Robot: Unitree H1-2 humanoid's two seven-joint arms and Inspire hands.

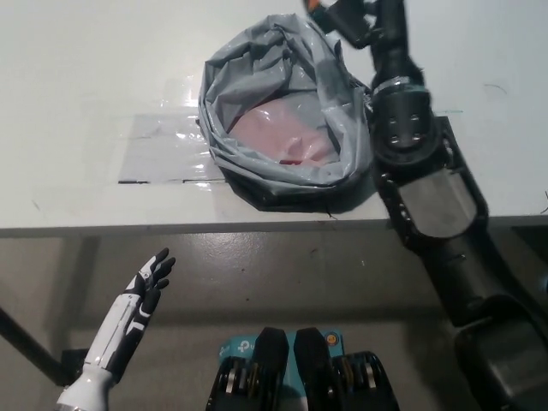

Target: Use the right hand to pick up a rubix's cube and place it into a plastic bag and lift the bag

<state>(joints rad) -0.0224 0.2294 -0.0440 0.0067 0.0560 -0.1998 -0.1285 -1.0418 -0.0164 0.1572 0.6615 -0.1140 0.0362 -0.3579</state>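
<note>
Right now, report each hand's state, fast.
Left hand: open, holding nothing, resting below the table edge.
Right hand: shut on the rubix's cube, at the picture's top edge by the far rim of the plastic bag.
</note>
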